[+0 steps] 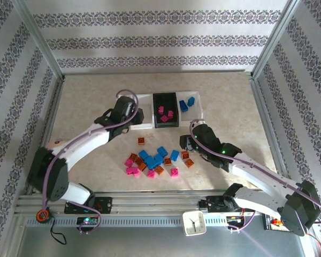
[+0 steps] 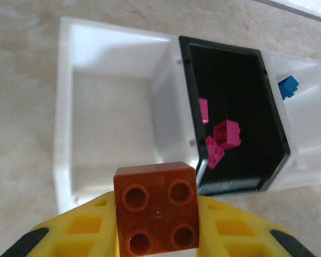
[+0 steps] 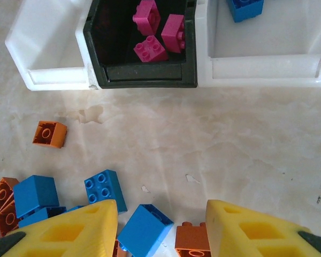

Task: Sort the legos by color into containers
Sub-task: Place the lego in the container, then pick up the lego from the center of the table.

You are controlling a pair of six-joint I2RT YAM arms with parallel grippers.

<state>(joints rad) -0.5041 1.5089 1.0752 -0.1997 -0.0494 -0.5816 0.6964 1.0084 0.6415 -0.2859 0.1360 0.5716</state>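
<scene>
My left gripper [image 2: 156, 217] is shut on an orange-brown lego [image 2: 156, 209], held studs-up over the left white container [image 2: 112, 107], which has nothing in it. The black middle container [image 2: 241, 80] holds three magenta legos [image 2: 226, 134]. Blue legos [image 1: 187, 103] lie in the right white container [image 1: 199, 110]. A pile of loose blue, magenta and orange-brown legos [image 1: 155, 160] sits mid-table. My right gripper [image 3: 160, 225] hangs open over the pile's right end, above a blue lego [image 3: 145, 230] and an orange-brown one [image 3: 190, 241].
One orange-brown lego [image 1: 142, 141] lies apart, between the pile and the bins. A small white clock [image 1: 194, 223] stands at the near edge between the arm bases. Metal frame posts and papered walls close in the table.
</scene>
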